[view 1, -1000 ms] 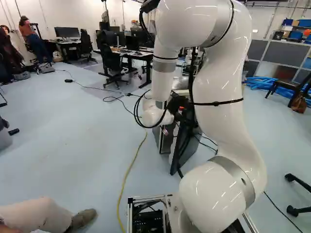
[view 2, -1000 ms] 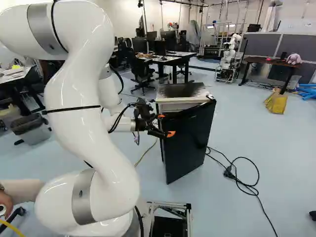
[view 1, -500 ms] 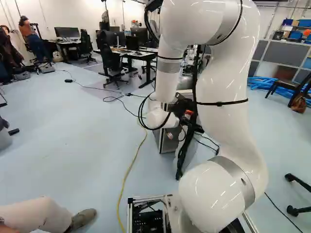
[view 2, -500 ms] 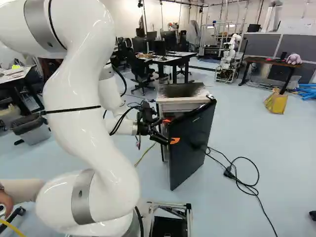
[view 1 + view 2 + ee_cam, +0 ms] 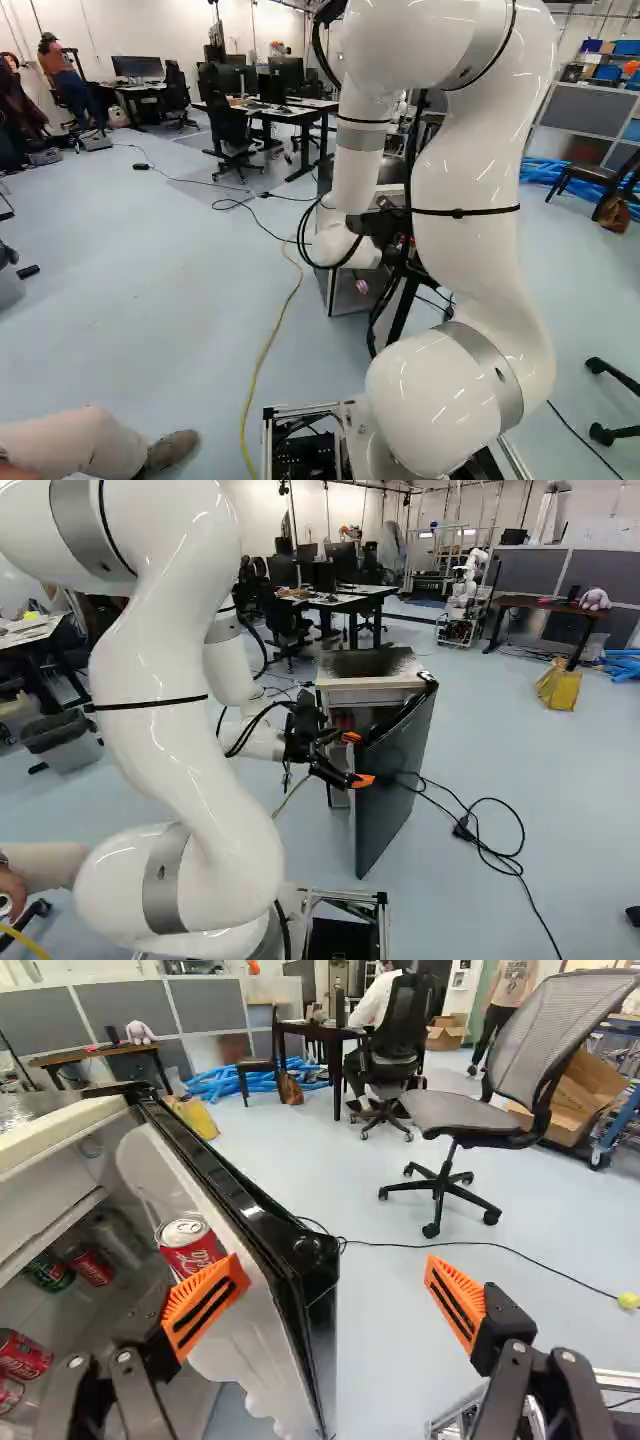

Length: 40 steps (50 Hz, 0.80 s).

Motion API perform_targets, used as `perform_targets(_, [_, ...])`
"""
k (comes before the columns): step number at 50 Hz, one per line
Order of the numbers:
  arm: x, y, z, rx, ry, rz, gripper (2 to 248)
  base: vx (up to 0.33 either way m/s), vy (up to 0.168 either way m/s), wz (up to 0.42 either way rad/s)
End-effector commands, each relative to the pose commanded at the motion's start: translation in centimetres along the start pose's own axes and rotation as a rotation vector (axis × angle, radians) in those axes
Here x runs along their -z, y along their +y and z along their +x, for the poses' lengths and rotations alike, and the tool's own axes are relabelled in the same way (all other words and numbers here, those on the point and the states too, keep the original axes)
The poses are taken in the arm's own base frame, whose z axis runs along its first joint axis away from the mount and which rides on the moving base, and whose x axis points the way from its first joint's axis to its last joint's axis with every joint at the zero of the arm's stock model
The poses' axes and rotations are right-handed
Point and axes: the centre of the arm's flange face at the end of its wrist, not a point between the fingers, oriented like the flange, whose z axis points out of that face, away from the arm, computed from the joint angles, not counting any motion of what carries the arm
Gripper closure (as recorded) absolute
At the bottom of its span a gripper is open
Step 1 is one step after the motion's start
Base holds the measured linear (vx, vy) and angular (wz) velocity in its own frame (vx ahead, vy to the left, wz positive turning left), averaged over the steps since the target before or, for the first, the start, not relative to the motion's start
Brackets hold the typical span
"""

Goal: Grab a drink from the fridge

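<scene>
In the right base view the gripper (image 5: pixel 357 759) is beside the free edge of the black fridge door (image 5: pixel 402 785), which stands ajar from the fridge (image 5: pixel 370 664). The wrist view shows the gripper (image 5: pixel 330 1298) open, with the door's edge (image 5: pixel 292 1245) reaching between its fingers, not clamped. One finger is on the door's inner side, close to a red can (image 5: pixel 188 1244) in the door shelf; whether they touch, I cannot tell. The other is outside the door. Inside the fridge lie a green can (image 5: pixel 50 1272) and several red cans (image 5: pixel 22 1354).
A black cable (image 5: pixel 492 854) lies on the floor right of the door, a yellow cable (image 5: pixel 262 358) left of the fridge. An office chair (image 5: pixel 458 1125) stands beyond the door. Desks (image 5: pixel 285 112) are behind the fridge; another robot (image 5: pixel 463 605) stands farther back. A person's leg (image 5: pixel 85 442) is near the base.
The fridge door has swung wider, its free edge moving rightward and nearer in the right base view. My arm has shifted right with it, the gripper staying at the door's edge. The base has not moved.
</scene>
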Motion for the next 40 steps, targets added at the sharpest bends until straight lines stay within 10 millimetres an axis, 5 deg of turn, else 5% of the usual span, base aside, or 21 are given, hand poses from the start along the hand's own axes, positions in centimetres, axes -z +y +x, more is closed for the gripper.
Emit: perform_targets(40, [-6.2, 0.8, 2.4, -0.122, 0.023, -0.269, 3, 0.0, 0.0, 0.0])
